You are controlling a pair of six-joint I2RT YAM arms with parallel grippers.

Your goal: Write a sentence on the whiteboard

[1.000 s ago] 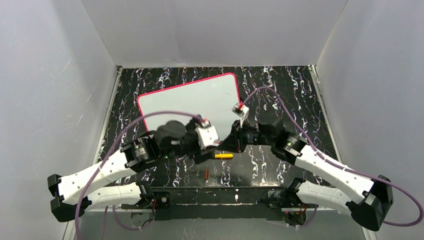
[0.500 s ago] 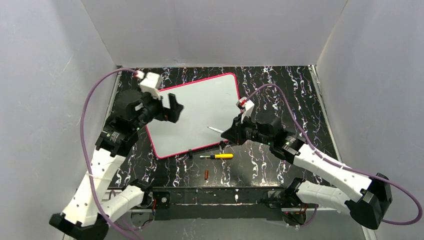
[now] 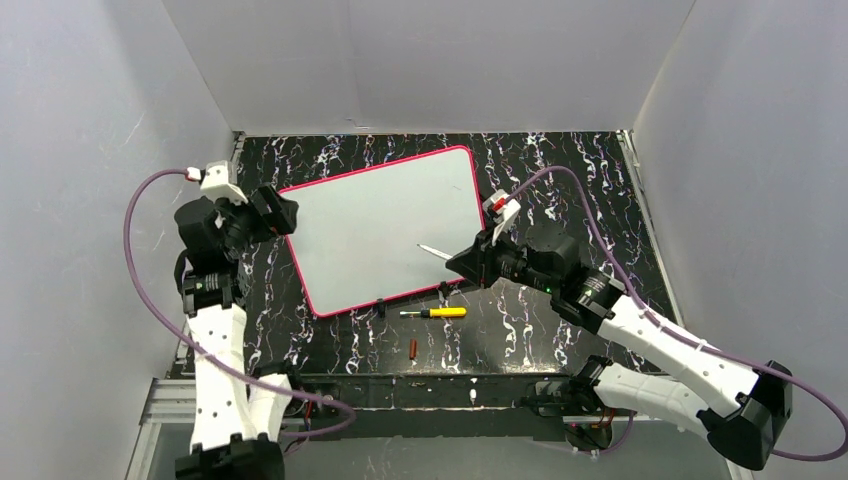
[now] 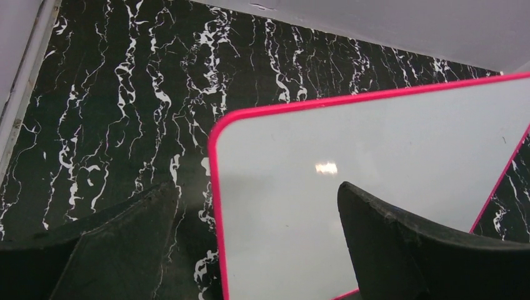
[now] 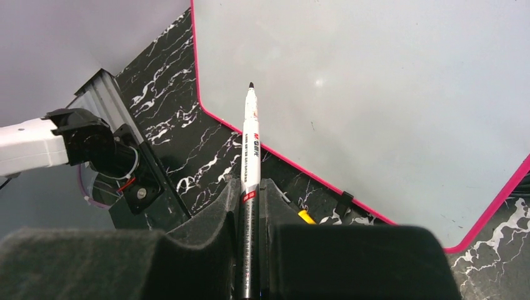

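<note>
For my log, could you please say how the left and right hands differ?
The left hand is open and empty; the right hand is shut on a marker. The left hand is by the whiteboard's left edge; the right hand by its near right corner. Both point at the board.

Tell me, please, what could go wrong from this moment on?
1. The left fingers are open near the corner of the board, not gripping it, so the board may slide once the marker presses on it.
2. The right fingers hold the marker near its rear; the long front part may tilt or slip under pressure.
3. The yellow tool and red cap lie well below the right fingers but could be knocked.
</note>
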